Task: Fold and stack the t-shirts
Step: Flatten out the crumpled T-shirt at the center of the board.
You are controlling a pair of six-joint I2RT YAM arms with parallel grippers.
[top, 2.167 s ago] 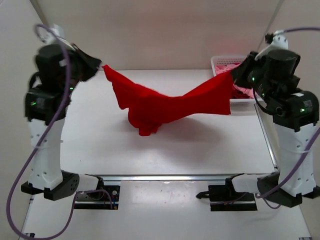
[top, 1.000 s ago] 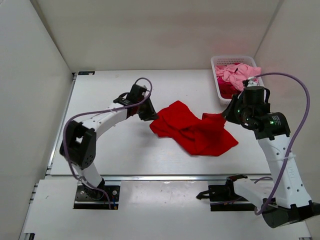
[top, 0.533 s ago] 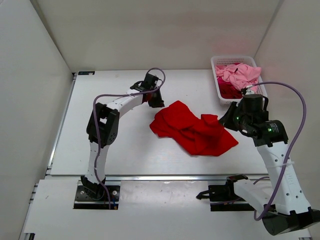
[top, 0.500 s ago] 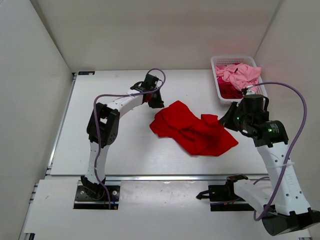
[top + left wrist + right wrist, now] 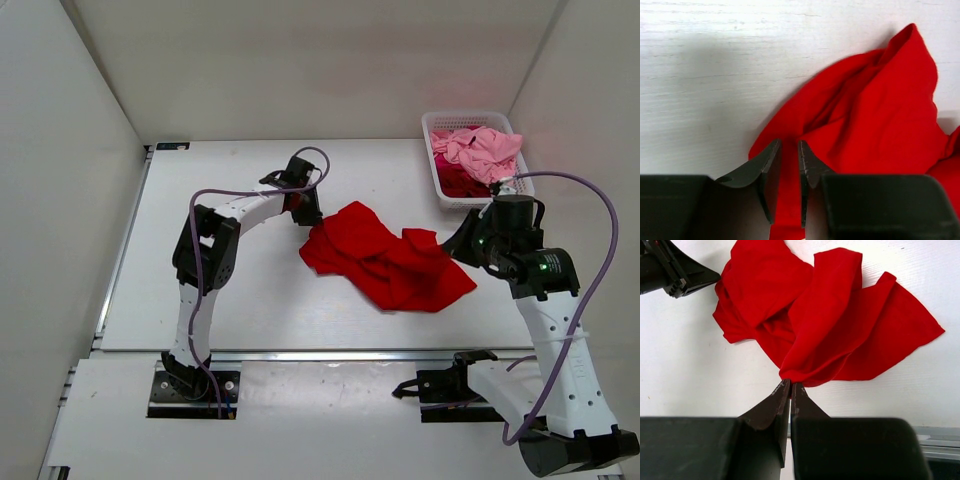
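a: where's the bright red t-shirt (image 5: 385, 262)?
b: crumpled mid-surface (image 5: 230, 290), plain white walls around. the white lattice basket (image 5: 430, 125) in the far right corner holds a light pink t-shirt (image 5: 480, 148) over darker cloth.
a: and the grippers?
b: the right gripper (image 5: 455, 240) is pinched together on the shirt's right fold; its wrist view shows that. the left gripper (image 5: 305, 205) has its jaws a slit apart over the far-left edge.

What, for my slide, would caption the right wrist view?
Right gripper pinches crumpled red shirt on table.
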